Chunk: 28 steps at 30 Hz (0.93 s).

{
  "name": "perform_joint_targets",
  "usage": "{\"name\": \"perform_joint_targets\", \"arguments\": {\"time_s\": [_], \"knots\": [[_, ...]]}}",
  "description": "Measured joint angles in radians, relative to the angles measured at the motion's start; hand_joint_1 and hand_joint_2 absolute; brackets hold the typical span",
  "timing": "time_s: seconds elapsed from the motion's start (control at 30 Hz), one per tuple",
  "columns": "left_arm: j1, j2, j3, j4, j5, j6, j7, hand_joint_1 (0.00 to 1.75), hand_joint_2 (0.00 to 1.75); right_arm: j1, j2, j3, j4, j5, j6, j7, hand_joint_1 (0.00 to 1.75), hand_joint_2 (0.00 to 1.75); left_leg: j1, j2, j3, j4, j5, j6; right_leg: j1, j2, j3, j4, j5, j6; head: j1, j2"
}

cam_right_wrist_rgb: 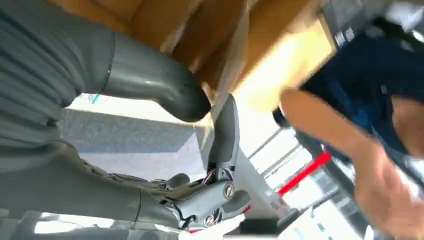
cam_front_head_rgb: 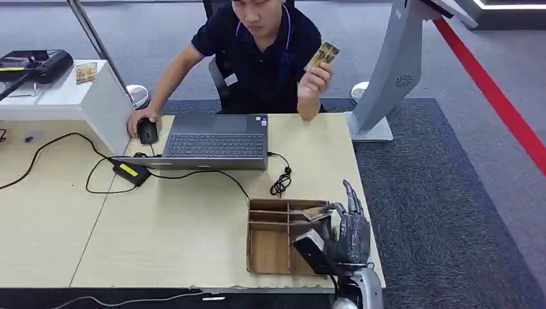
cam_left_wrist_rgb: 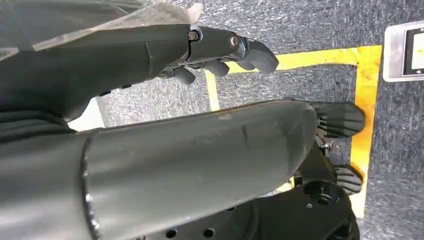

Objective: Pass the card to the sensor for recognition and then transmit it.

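Right hand [cam_front_head_rgb: 351,225] hovers at the tray [cam_front_head_rgb: 270,254], thumb and a finger pinching a card [cam_front_head_rgb: 317,213] by its edge; left hand [cam_left_wrist_rgb: 220,50] hangs empty, fingers loosely curled. Such a thin pinch could let the card slip or snag a tray divider. A person holds another card [cam_front_head_rgb: 322,55].

You see three cards. One gold-patterned card [cam_front_head_rgb: 322,55] is held up in the seated person's raised hand [cam_front_head_rgb: 315,78], tilted, above the far edge of the table. The second card [cam_front_head_rgb: 313,213], pale and tan, is pinched at the fingertips of the robot's right hand [cam_front_head_rgb: 351,225], lying nearly flat just above the far right compartments of the brown divided tray [cam_front_head_rgb: 270,251].
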Motion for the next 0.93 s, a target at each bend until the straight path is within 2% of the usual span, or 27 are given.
{"name": "perform_joint_targets", "arguments": {"time_s": [0.07,0.2,0.3,0.37,0.47,0.6,0.8,0.87,0.93], "knots": [[0.001,0.0,0.001,0.0,0.005,0.005,0.0,0.0,0.0,0.031,0.003,-0.05,-0.065,-0.038,-0.001,-0.036,1.75,1.75,0.0,0.0,0.0,0.0,0.0,0.0,0.0,0.0,0.0,0.0,0.0,0.0,0.0,0.0],[0.0,0.0,0.002,0.0,0.007,0.008,0.0,0.0,0.0,0.063,0.006,-0.113,-0.143,-0.058,-0.002,-0.061,1.75,1.75,0.0,0.0,0.0,0.0,0.0,0.0,0.0,0.0,0.0,0.0,0.0,0.0,0.0,0.0],[0.002,0.0,0.003,0.0,0.011,0.013,0.001,0.0,0.0,0.093,0.031,-0.17,-0.21,-0.131,-0.003,-0.151,1.75,1.75,0.0,0.0,0.001,0.0,0.0,0.0,0.0,0.0,0.0,0.0,0.0,0.0,0.0,0.0],[0.003,0.0,0.003,0.0,0.011,0.014,0.001,0.0,0.0,0.115,0.063,-0.247,-0.283,-0.215,-0.003,-0.228,1.75,1.75,0.0,0.0,0.001,0.0,0.0,0.0,0.0,0.0,0.0,0.0,0.0,0.0,0.0,0.0],[0.004,0.0,0.003,0.0,0.01,0.016,0.006,0.0,0.0,0.132,0.098,-0.342,-0.353,-0.271,-0.005,-0.267,1.75,1.75,0.0,0.001,0.001,0.0,0.0,0.0,0.0,0.0,0.0,0.0,0.0,0.0,0.0,0.0],[0.004,-0.002,0.003,0.0,0.004,0.017,0.008,0.0,0.0,0.139,0.143,-0.445,-0.398,-0.412,-0.005,-0.346,1.75,1.75,0.0,0.0,0.001,0.0,0.0,0.0,0.0,0.0,0.0,0.0,0.0,0.0,0.0,0.0],[0.001,-0.005,0.003,0.0,0.003,0.022,0.008,0.0,0.0,0.14,0.17,-0.5,-0.409,-0.513,-0.004,-0.359,1.75,1.75,0.0,0.001,0.001,0.0,0.0,0.0,0.0,0.0,0.001,0.0,0.0,0.0,0.0,0.0],[0.001,-0.006,0.003,0.0,0.004,0.022,0.008,0.0,0.0,0.138,0.174,-0.503,-0.405,-0.482,-0.003,-0.368,1.75,1.75,0.0,0.001,0.001,0.0,0.0,0.0,0.0,0.0,0.001,0.001,0.0,0.0,0.0,0.0],[0.0,-0.009,0.003,0.0,0.004,0.024,0.008,0.0,0.0,0.135,0.201,-0.501,-0.397,-0.437,-0.001,-0.39,1.75,1.75,0.0,0.001,0.001,0.0,0.0,0.0,0.0,0.0,0.001,0.001,0.0,0.0,0.0,0.0]]}}
